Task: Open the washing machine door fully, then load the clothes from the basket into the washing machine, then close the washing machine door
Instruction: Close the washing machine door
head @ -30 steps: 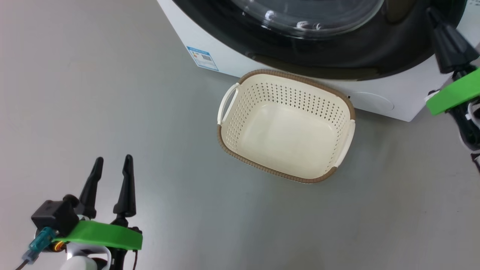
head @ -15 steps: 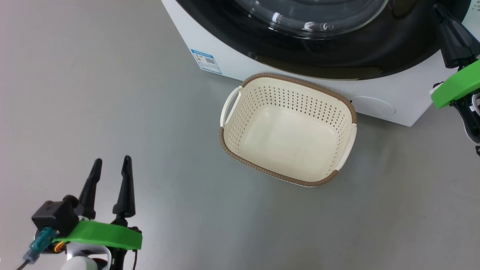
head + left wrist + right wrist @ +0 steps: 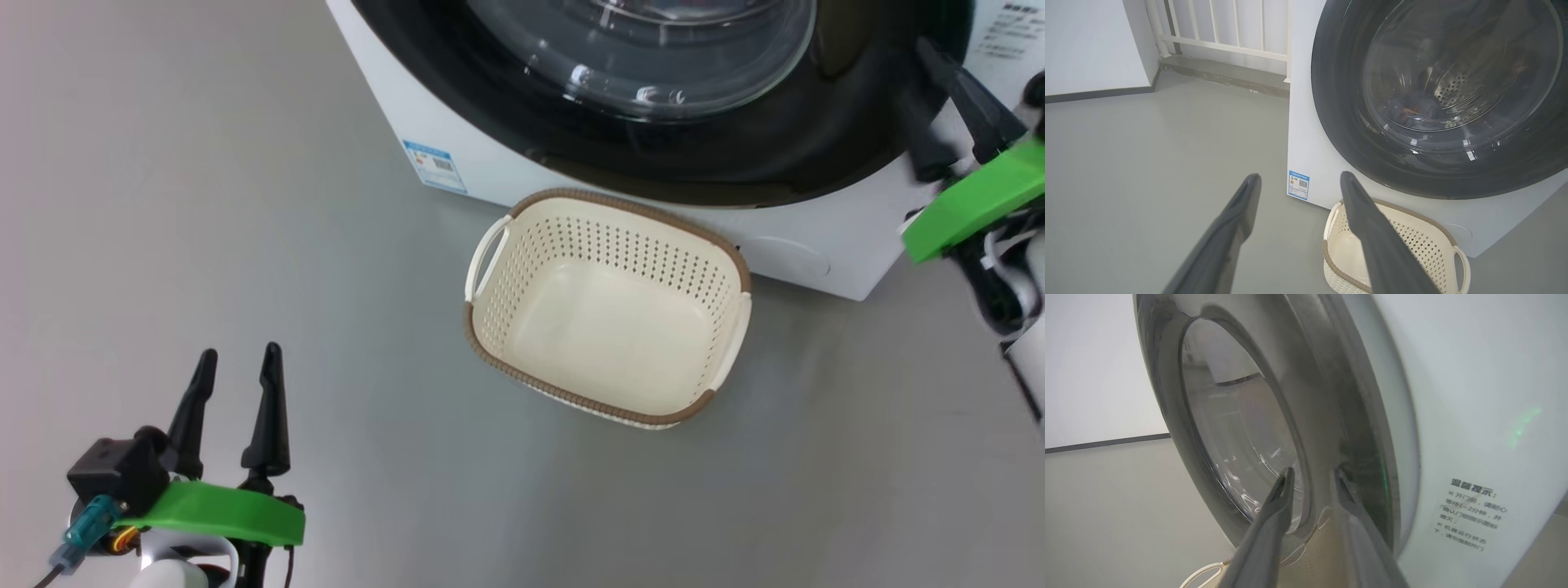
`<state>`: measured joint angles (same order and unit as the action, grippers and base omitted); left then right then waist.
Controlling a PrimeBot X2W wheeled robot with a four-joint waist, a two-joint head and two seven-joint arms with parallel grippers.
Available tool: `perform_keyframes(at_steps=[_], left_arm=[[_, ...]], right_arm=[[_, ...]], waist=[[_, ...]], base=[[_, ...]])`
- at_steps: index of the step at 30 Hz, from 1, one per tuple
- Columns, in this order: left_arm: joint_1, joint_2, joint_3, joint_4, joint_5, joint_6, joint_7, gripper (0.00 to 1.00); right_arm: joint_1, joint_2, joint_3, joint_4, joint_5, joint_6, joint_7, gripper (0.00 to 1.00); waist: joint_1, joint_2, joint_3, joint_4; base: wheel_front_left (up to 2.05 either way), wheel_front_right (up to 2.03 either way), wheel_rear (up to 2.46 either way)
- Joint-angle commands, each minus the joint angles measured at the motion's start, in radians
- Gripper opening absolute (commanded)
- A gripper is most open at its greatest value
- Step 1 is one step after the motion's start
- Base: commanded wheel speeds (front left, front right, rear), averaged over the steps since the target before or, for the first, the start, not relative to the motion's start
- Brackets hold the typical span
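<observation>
The washing machine door (image 3: 718, 163) sits shut against the washer (image 3: 816, 237), the basket (image 3: 620, 202) before it empty; my right claw (image 3: 1314, 473), pinched together at the door's rim a second ago, now stands slightly parted on nothing, left claw (image 3: 240, 353) wide apart, so I judge closing done.

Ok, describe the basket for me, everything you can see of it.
The basket is small, rectangular, cream-white plastic with perforated walls and a plain bottom. A brown woven-look rim rings the top, with a cream loop handle at each short side. It stands upright and empty on the grey floor, close before the washing machine; whether they touch is unclear.
</observation>
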<state>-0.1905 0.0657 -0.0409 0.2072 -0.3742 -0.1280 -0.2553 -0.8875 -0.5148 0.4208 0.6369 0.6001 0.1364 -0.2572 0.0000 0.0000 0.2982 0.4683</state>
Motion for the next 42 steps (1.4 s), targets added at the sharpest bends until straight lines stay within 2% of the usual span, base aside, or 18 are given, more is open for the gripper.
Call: perform_keyframes(at_steps=[1, 8, 27, 42], left_arm=[[-0.021, 0.037, 0.039, -0.015, 0.01, -0.002, -0.006, 1.0], [-0.013, 0.061, 0.028, -0.007, 0.006, -0.002, -0.006, 1.0], [0.056, 0.099, 0.016, 0.0, 0.0, 0.008, -0.006, 1.0], [0.108, 0.106, 0.004, -0.049, -0.061, 0.009, 0.022, 1.0]], right_arm=[[0.049, 0.015, 0.01, -0.036, 0.005, -0.006, -0.005, 1.0], [0.148, 0.051, -0.009, -0.098, 0.0, -0.006, -0.005, 1.0], [0.449, 0.124, -0.075, -0.259, -0.041, -0.006, -0.005, 1.0], [0.605, 0.159, -0.17, -0.333, -0.081, -0.006, -0.005, 1.0]], waist=[[0.0, 0.0, -0.03, -0.021], [0.0, 0.0, -0.098, -0.087], [0.0, 0.0, -0.254, -0.348], [0.0, 0.0, -0.303, -0.456]], base=[[0.0, 0.0, 0.0], [0.0, 0.0, 0.0], [0.0, 0.0, 0.0], [0.0, 0.0, 0.0]])
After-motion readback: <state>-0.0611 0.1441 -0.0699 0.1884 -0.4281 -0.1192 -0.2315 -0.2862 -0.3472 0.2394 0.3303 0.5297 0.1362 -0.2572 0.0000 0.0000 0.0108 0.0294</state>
